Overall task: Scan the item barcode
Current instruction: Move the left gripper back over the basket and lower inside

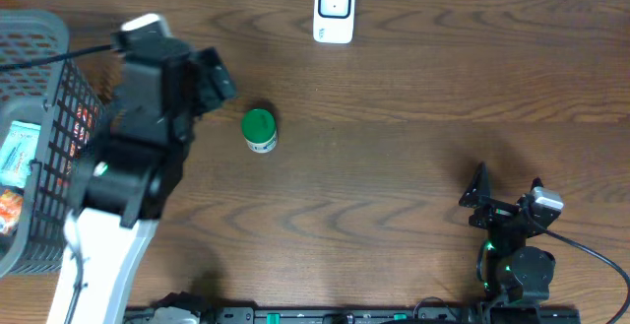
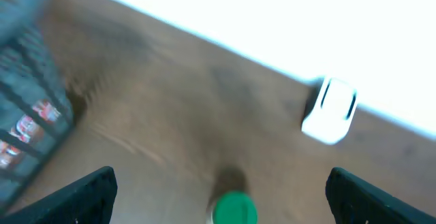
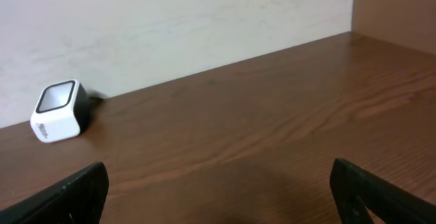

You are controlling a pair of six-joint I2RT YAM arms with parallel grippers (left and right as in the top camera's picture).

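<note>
We judge the scan barely begun. Over the wide wooden table (image 1: pixel 413 147), the left gripper (image 1: pixel 215 78) hangs spread wide and empty, aimed at the item, a small green-capped bottle (image 1: pixel 259 129) standing untouched well below its fingers. Everything is left to do: grasping the bottle, carrying it, and showing its barcode to the white scanner (image 1: pixel 334 11) at the far edge. A wire basket (image 1: pixel 44 29) holding packets sits at the table's left end. The right gripper (image 1: pixel 507 194) rests spread and empty, well apart from the bottle. Nothing stands between bottle and scanner.
</note>
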